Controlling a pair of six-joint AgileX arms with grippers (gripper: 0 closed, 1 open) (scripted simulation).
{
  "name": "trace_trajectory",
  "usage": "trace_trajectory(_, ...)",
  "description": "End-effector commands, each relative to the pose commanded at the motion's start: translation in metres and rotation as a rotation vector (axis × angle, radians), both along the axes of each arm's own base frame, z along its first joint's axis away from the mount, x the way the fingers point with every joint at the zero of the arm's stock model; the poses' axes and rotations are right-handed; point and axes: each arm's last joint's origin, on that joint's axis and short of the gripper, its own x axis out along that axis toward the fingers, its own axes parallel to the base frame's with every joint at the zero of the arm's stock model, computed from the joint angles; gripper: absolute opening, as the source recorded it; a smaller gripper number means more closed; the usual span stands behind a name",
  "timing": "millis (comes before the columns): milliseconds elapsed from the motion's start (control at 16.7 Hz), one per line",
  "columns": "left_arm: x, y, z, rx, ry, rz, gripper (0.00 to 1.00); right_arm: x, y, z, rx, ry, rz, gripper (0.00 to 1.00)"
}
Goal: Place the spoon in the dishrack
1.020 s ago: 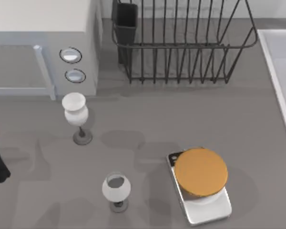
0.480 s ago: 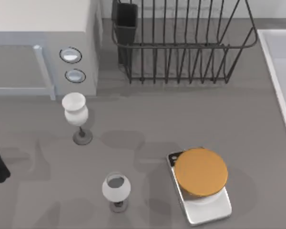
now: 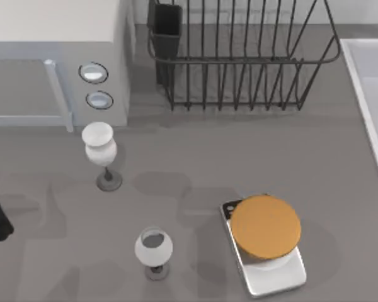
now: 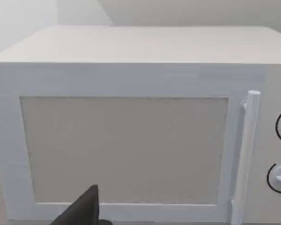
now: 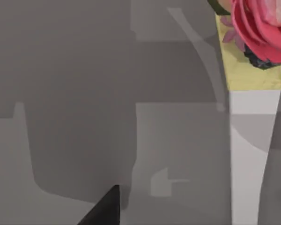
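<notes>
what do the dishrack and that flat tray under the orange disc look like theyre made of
The dishrack looks like dark coated metal wire: thin, matte vertical bars on a rounded rim, with an opaque black utensil cup at its corner, possibly plastic. The tray under the orange disc looks like polished metal: silvery, with bright reflective edges. Being rendered, these are appearances only.

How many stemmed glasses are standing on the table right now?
2. One glass stands just in front of the microwave; the other glass stands near the table's front edge, left of the silver tray.
</notes>
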Motion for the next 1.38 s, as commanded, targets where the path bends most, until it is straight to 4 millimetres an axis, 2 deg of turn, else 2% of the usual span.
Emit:
trace_trajectory(480,0.000,0.000,0.000,0.000,0.000,0.000,1.00,0.000,0.000,0.000,0.000,0.000,0.000,0.00)
trace_trajectory(540,0.000,0.000,0.000,0.000,0.000,0.000,1.00,0.000,0.001,0.022,0.006,-0.016,-0.024,0.00)
trace_trajectory(660,0.000,0.000,0.000,0.000,0.000,0.000,1.00,0.001,0.000,0.025,0.006,-0.017,-0.024,0.00)
trace_trajectory(780,0.000,0.000,0.000,0.000,0.000,0.000,1.00,0.007,-0.005,0.038,0.004,-0.021,-0.022,0.00)
trace_trajectory(900,0.000,0.000,0.000,0.000,0.000,0.000,1.00,0.013,-0.011,0.060,0.003,-0.023,-0.019,0.00)
trace_trajectory(1080,0.000,0.000,0.000,0.000,0.000,0.000,1.00,0.018,-0.015,0.106,0.023,0.000,-0.017,0.00)
trace_trajectory(1380,0.000,0.000,0.000,0.000,0.000,0.000,1.00,0.008,-0.007,0.189,0.030,0.013,-0.021,0.00)
